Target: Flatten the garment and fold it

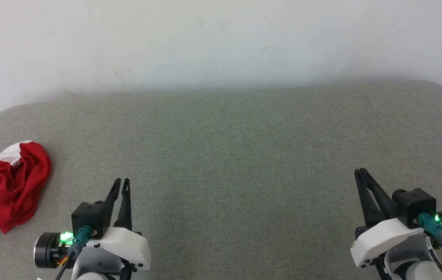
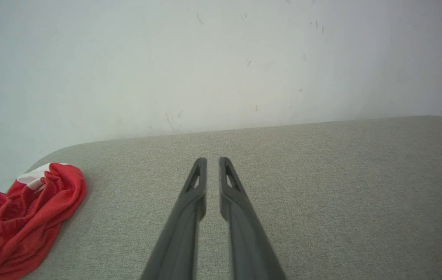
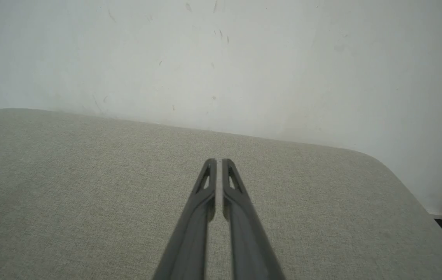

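Crumpled garment (image 1: 9, 186) left of left tool (image 1: 122, 181)

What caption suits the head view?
Crumpled red shorts at the grey surface's left edge; left pincer slightly open, right pincer slightly open, both empty.

We spot left gripper (image 1: 122, 181), right gripper (image 1: 360, 171): long dark slotted fingers (image 2: 189, 217), white wrist shells (image 1: 123, 243), black camera blocks (image 1: 88, 217), teal plugs (image 1: 82, 235), green lights (image 1: 65, 237).

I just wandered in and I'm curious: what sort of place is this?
Probably a robot test room, not a home: a grey cloth-covered table against a bare scuffed white wall, crumpled red shorts at its edge, left pincer and right pincer above it.
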